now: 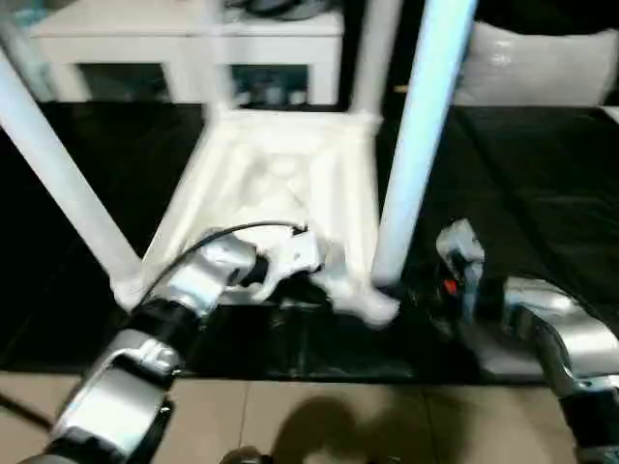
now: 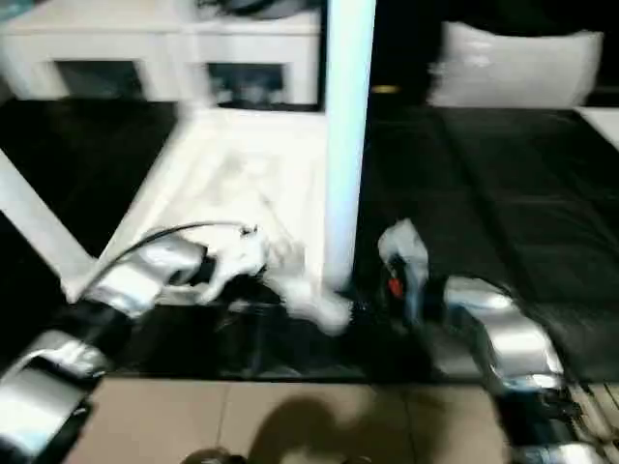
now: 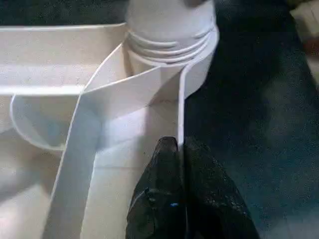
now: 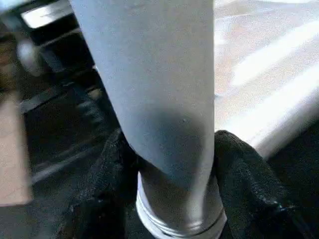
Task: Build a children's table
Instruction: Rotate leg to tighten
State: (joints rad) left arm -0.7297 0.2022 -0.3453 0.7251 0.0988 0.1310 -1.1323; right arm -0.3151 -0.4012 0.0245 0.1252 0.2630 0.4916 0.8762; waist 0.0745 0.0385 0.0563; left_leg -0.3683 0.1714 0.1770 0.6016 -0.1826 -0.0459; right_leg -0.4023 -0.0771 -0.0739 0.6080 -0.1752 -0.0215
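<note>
Right wrist view, our right gripper point(image 4: 174, 199) clasps a leg point(image 4: 159, 89), left gripper point(image 3: 182, 199) pinches the tabletop point(image 1: 280, 184) rim, no legible writing, white cabinet point(image 1: 184, 48) behind.

Black mat point(image 1: 522, 184) — upturned table top point(image 1: 280, 184)

upright legs point(image 1: 418, 145) blocking, black mat point(image 1: 522, 184) seemingly open

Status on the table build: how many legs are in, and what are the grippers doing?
Done: the white plastic tabletop lies ribbed side up on the black mat, with tapered white legs standing at the near-left, far-right and near-right corners. In hand: right gripper clasps the near-right leg just above its socket; left gripper pinches the tabletop's rim beside it. Left: the far-left corner is too blurred to judge.
</note>
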